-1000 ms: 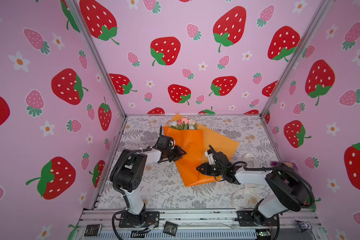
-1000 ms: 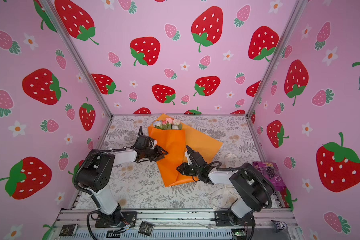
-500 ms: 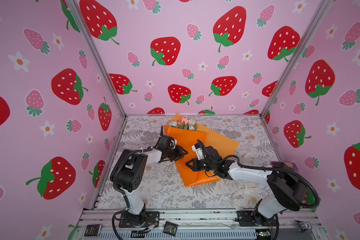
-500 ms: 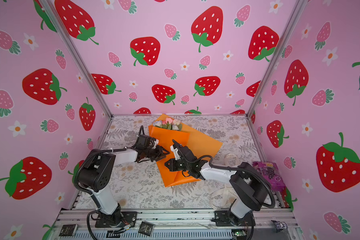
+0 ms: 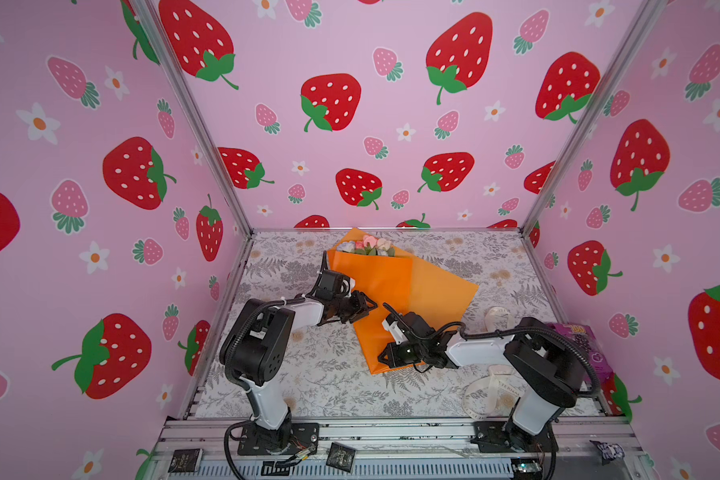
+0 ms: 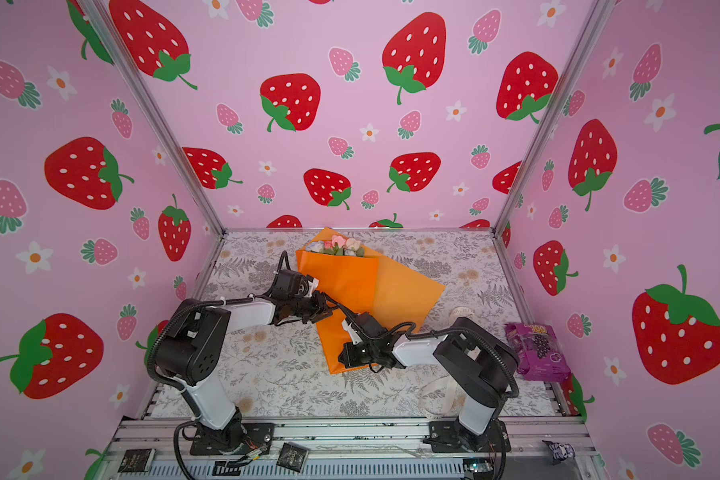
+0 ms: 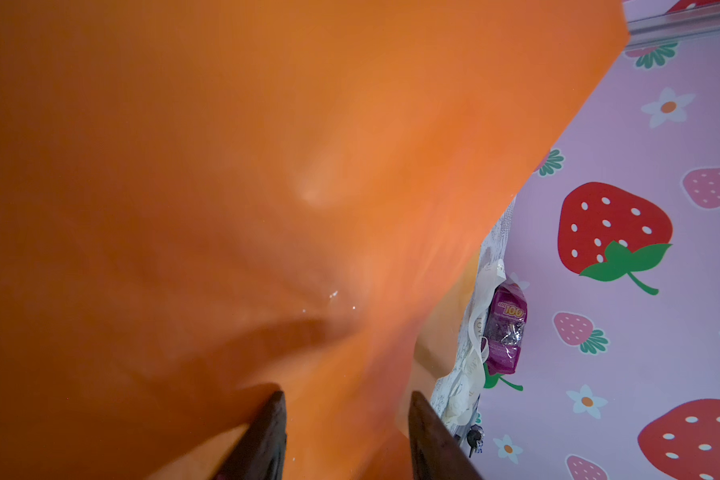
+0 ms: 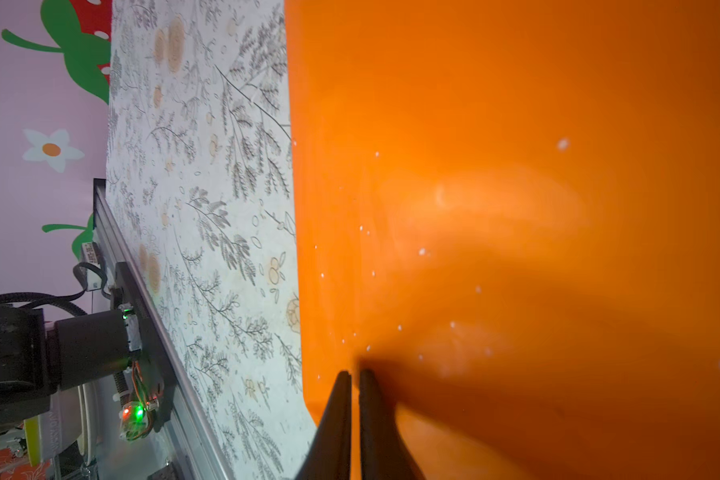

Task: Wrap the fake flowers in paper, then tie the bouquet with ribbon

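Where it is: The bouquet of fake flowers (image 5: pixel 373 245) lies flat on the counter (image 5: pixel 308 374), wrapped in orange paper (image 5: pixel 395 286). The blooms are by the back wall and the pointy end faces the robot.
Left gripper: The left gripper (image 5: pixel 370 306) is at the paper's left side, about halfway down. Its two fingers stand apart with paper between them, and it does not look like it is squeezing.
Right gripper: The right gripper (image 5: pixel 382 359) is at the pointy end. Its fingers are almost together and look pinched on the paper's edge.
How it feels: Probably very light. The paper is thin and smooth, so it may bend, crease, slip or spring open.
Where to hold: The narrow part, where the stems likely bunch under the paper. Do not hold the soft blooms or a loose flap.
Ribbon: The ribbon (image 5: pixel 491 395) lies loose by the right arm's base, well apart from the bouquet, which is not tied yet.
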Action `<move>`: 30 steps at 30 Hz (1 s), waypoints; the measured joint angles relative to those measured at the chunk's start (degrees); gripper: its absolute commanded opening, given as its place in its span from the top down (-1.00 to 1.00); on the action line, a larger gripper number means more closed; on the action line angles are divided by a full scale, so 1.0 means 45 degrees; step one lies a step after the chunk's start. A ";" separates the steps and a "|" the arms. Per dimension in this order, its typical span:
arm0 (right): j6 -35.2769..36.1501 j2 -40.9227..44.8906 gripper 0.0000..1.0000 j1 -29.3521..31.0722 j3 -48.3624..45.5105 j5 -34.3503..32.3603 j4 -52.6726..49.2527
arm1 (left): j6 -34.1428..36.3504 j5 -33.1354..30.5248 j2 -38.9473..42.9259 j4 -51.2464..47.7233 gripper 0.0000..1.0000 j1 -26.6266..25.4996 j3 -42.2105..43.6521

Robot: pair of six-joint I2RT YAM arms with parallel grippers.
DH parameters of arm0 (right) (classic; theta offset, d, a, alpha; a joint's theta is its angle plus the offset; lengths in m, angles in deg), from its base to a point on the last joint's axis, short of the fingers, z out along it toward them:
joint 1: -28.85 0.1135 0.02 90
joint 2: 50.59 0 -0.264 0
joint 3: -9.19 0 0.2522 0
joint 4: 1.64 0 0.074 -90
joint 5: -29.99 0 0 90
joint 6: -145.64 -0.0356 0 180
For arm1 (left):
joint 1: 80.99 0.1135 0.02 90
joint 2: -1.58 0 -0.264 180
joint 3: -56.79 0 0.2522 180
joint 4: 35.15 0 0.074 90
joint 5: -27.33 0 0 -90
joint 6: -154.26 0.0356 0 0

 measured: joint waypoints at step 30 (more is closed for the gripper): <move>-0.0398 -0.0306 0.98 -0.0117 -0.0306 0.0087 0.0831 | 0.0364 0.0646 -0.3390 0.0777 0.12 0.3065 -0.2909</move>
